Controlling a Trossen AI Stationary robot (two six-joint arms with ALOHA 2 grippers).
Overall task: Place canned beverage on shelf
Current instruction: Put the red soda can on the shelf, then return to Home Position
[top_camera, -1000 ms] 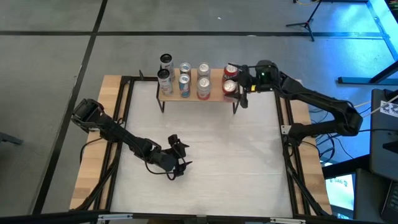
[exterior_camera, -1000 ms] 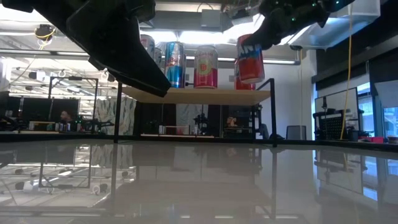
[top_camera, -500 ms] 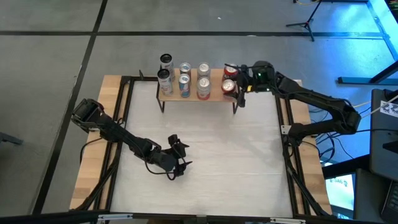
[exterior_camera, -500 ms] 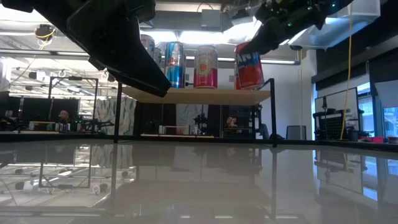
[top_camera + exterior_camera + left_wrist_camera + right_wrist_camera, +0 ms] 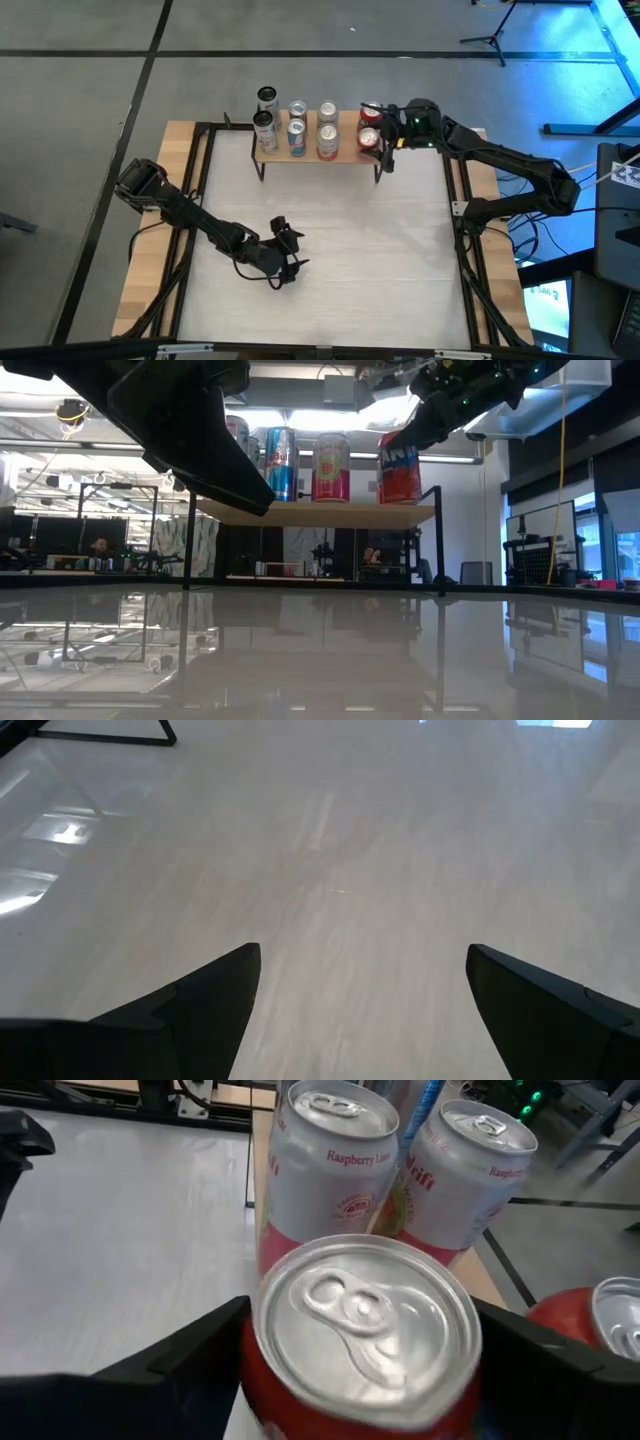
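Note:
A red can (image 5: 360,1340) stands upright on the right end of the shelf (image 5: 345,152), at its near edge (image 5: 400,465). My right gripper (image 5: 383,140) reaches in from the table's right, open, one finger on each side of the can's top. Behind it stands another red can (image 5: 370,113). My left gripper (image 5: 292,243) hangs open over the bare tabletop (image 5: 340,870) near the table's middle left, with nothing between its fingers. My right gripper's fingers (image 5: 190,1355) lie close beside the red can's two sides near its rim (image 5: 262,1310), coming level from the table's right. Whether they touch it, I cannot tell. The can rests upright on the shelf board.
Several more cans fill the shelf in two rows: white and pink ones (image 5: 330,1170), blue ones (image 5: 297,135) and dark ones (image 5: 264,125) at the left end. Black frame rails (image 5: 200,190) run along the table's sides. Wide bare tabletop lies in front of the shelf.
My right gripper has sunk a little with the red can. The can hung tilted above the shelf's right end a second ago and now stands upright on the board.

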